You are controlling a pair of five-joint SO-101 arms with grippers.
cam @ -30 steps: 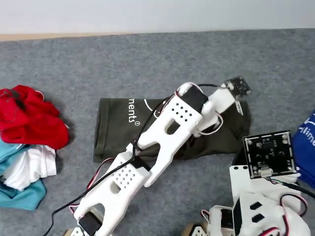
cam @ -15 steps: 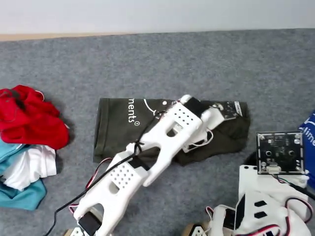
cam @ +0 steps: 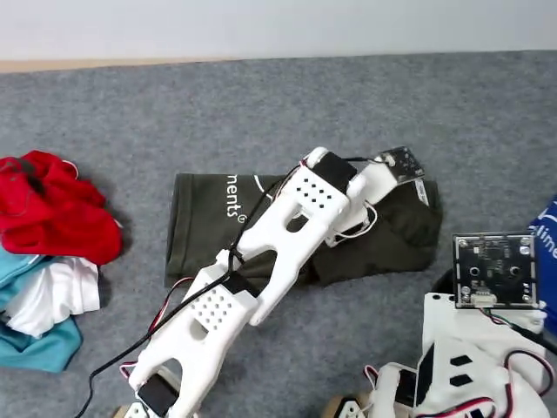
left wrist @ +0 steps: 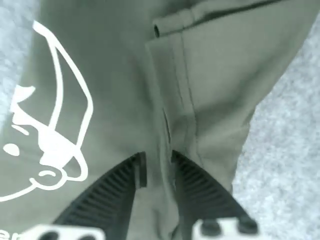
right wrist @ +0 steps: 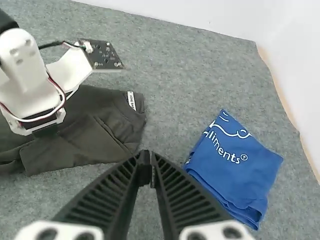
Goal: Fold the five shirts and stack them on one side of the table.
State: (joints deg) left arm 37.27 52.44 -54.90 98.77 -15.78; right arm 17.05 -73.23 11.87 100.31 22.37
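Shirt (cam: 202, 244), dark olive, white print, folded rectangle

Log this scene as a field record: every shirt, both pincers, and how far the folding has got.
olive shirt: mid-table, partly folded
left pincer: part open over a ridge of the olive shirt
right pincer: shut, holding nothing, above the grey table
blue shirt: folded, on the right arm's side
red shirt, white shirt, teal shirt: crumpled heap on the left arm's side
progress: one shirt folded, one under way, three untouched
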